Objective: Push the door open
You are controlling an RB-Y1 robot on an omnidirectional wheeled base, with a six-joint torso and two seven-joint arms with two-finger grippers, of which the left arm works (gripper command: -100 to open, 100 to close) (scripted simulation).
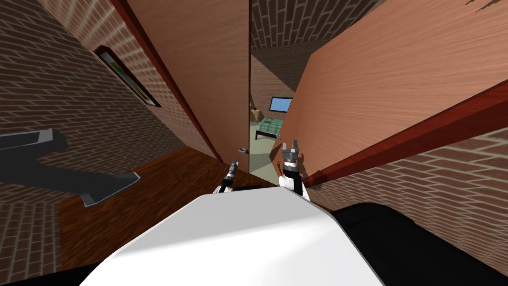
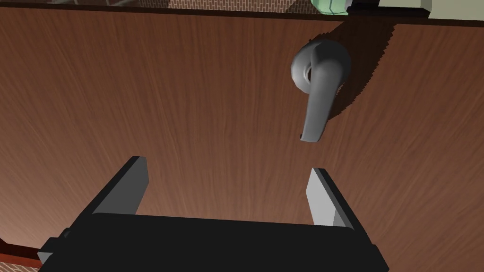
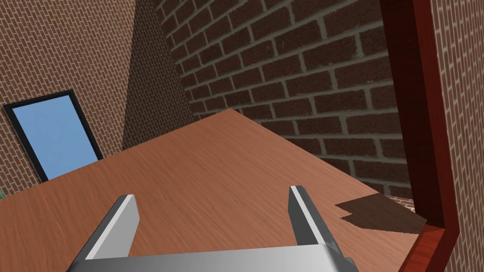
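Note:
A double door of brown wood stands ahead. Its left leaf (image 1: 198, 74) is near closed, and its right leaf (image 1: 397, 74) is swung partly away from me, leaving a gap (image 1: 260, 144). My left gripper (image 1: 233, 164) is open, close to the left leaf (image 2: 165, 94) and just short of the grey lever handle (image 2: 319, 89), which hangs beyond one finger (image 2: 326, 200). The handle (image 1: 243, 149) sits at that leaf's free edge. My right gripper (image 1: 291, 149) is open too, held close against the right leaf (image 3: 212, 165), nothing between its fingers.
A dark red door frame (image 1: 421, 134) (image 3: 435, 141) runs along the right, set in brick walls (image 1: 59, 89). Through the gap lie a pale floor, a bed (image 1: 268, 126) and a blue window (image 1: 280, 104). A grey and black shape (image 1: 49, 164) lies on the wooden floor to my left.

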